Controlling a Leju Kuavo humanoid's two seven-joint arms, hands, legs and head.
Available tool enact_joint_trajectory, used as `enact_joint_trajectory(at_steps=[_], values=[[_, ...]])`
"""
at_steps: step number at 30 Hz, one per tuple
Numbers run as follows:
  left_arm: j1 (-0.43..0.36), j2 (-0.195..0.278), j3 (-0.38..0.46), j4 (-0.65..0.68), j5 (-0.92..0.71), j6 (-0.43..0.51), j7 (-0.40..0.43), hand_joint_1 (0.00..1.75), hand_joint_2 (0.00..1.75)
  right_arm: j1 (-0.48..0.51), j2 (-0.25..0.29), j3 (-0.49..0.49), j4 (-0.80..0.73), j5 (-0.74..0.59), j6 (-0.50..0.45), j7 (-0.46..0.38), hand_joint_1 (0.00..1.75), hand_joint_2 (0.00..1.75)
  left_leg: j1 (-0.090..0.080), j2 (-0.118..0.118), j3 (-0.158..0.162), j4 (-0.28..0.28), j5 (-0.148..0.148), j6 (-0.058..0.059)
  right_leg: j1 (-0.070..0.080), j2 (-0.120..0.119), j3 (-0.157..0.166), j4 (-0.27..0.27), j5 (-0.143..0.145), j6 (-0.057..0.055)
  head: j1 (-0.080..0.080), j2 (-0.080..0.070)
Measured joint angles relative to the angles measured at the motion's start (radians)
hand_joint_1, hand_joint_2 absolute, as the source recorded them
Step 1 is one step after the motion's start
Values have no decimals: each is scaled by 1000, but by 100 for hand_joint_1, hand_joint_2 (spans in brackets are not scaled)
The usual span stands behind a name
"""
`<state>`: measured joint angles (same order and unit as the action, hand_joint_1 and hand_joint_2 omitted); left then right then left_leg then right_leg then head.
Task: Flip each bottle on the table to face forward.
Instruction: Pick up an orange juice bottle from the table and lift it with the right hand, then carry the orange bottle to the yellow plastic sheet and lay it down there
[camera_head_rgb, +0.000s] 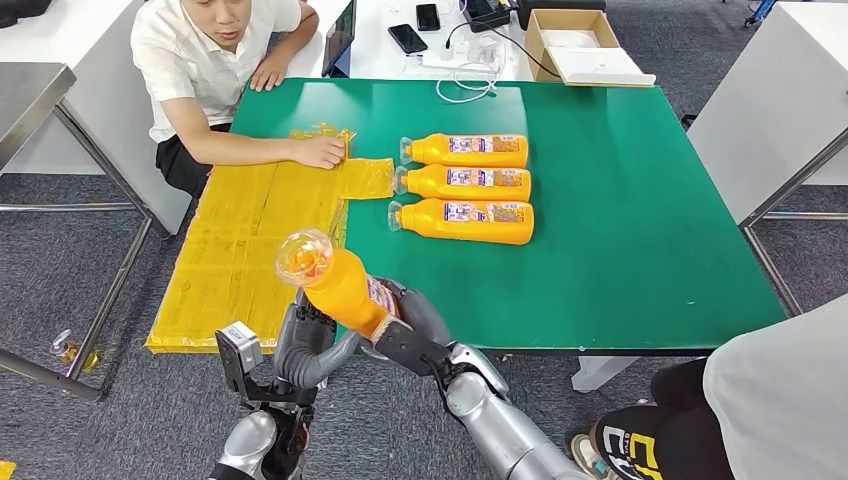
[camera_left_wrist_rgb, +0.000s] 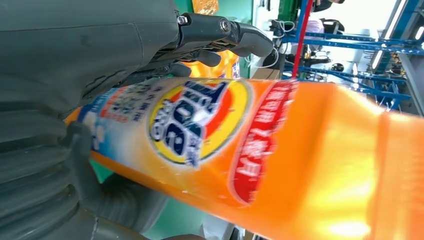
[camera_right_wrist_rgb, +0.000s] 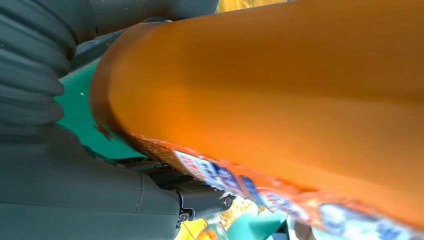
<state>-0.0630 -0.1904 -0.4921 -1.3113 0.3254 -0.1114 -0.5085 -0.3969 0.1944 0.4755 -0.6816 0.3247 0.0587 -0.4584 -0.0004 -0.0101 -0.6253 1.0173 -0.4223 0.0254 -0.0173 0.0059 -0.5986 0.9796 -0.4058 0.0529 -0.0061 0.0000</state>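
An orange bottle (camera_head_rgb: 340, 285) with a clear cap is held tilted above the green table's (camera_head_rgb: 640, 250) front edge, cap pointing up toward my head camera. My left hand (camera_head_rgb: 308, 345) grips its lower part from the left, and my right hand (camera_head_rgb: 412, 325) grips it from the right. In the left wrist view the bottle's label (camera_left_wrist_rgb: 200, 125) shows, with my fingers (camera_left_wrist_rgb: 220, 32) over it. The right wrist view has the plain orange side (camera_right_wrist_rgb: 280, 95) lying against my right hand (camera_right_wrist_rgb: 75, 200). Three more orange bottles (camera_head_rgb: 465, 150) (camera_head_rgb: 465, 183) (camera_head_rgb: 465, 221) lie in a row mid-table, caps to the left.
A person sits at the table's far left corner, one hand (camera_head_rgb: 322, 151) on a yellow plastic sheet (camera_head_rgb: 250, 240) that hangs over the left edge. Another person (camera_head_rgb: 760, 400) stands at the lower right. A cardboard box (camera_head_rgb: 580, 45), phones and cables lie on the white table behind.
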Motion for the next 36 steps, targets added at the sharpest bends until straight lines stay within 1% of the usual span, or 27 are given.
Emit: enact_joint_trajectory(at_steps=[2,3,4,5,6,7,8,9,14,16,20,23,24,29,34,35,36], values=[[-2,0,0,-3,0,0,-1,1,175,-1,0,3,8,1,3,0,175,175,0,0,0,0,0,0,0,0,0,0,0,0,0,0],[-3,0,0,-4,0,0,-1,9,175,-2,0,5,12,2,4,1,175,175,0,0,0,0,0,0,0,0,0,0,0,0,0,0],[-4,0,0,-4,0,0,-1,24,175,-3,1,8,16,4,4,0,175,175,0,0,0,0,0,0,0,0,0,0,0,0,0,0],[-4,0,2,-5,0,2,2,34,175,-5,1,12,20,8,4,0,175,175,0,0,0,0,0,0,0,0,0,0,0,0,0,0],[-5,-1,4,-5,-1,4,9,35,175,-7,2,17,23,14,4,-1,175,175,0,0,0,0,0,0,0,0,0,0,0,0,0,0],[-6,-1,7,-6,-2,8,17,30,175,-8,4,22,26,22,2,-1,175,175,0,0,0,0,0,0,0,0,0,0,0,0,0,0],[-7,-1,11,-5,-8,15,25,17,175,-9,6,29,28,30,0,0,175,175,0,0,0,0,0,0,0,0,0,0,0,0,0,0],[-8,-1,14,-5,-19,24,29,9,175,-11,8,36,29,38,-3,3,175,175,0,0,0,0,0,0,0,0,0,0,0,0,0,0],[-15,-2,19,-2,-102,63,15,4,175,-25,10,74,30,68,-23,28,175,175,0,0,0,0,0,0,0,0,0,0,0,0,0,0],[-16,-2,22,-2,-114,68,11,6,175,-28,10,82,30,69,-26,31,175,175,0,0,0,0,0,0,0,0,0,0,0,0,0,0],[-18,-1,23,-2,-146,77,0,157,175,-34,8,94,30,69,-26,33,175,175,0,0,0,0,0,0,0,0,0,0,0,0,0,0],[-21,1,23,-2,-183,87,-4,173,175,-40,5,103,30,69,-26,39,175,175,0,0,0,0,0,0,0,0,0,0,0,0,0,0],[-23,2,23,-2,-201,94,-5,175,175,-41,3,105,30,69,-26,41,175,175,0,0,0,0,0,0,0,0,0,0,0,0,0,0],[-26,5,23,-2,-245,112,-10,175,175,-42,-4,108,29,69,-27,45,175,175,0,0,0,0,0,0,0,0,0,0,0,0,0,0],[-27,6,25,-2,-213,90,-9,175,175,-40,-7,120,21,64,-22,50,175,175,0,0,0,0,0,0,0,0,0,0,0,0,0,0],[-27,6,26,-2,-202,80,-9,175,175,-40,-7,122,19,61,-20,50,164,175,0,0,0,0,0,0,0,0,0,0,0,0,0,0],[-27,6,27,-2,-195,73,-8,175,175,-39,-7,123,18,59,-17,49,122,175,0,0,0,0,0,0,0,0,0,0,0,0,0,0]])
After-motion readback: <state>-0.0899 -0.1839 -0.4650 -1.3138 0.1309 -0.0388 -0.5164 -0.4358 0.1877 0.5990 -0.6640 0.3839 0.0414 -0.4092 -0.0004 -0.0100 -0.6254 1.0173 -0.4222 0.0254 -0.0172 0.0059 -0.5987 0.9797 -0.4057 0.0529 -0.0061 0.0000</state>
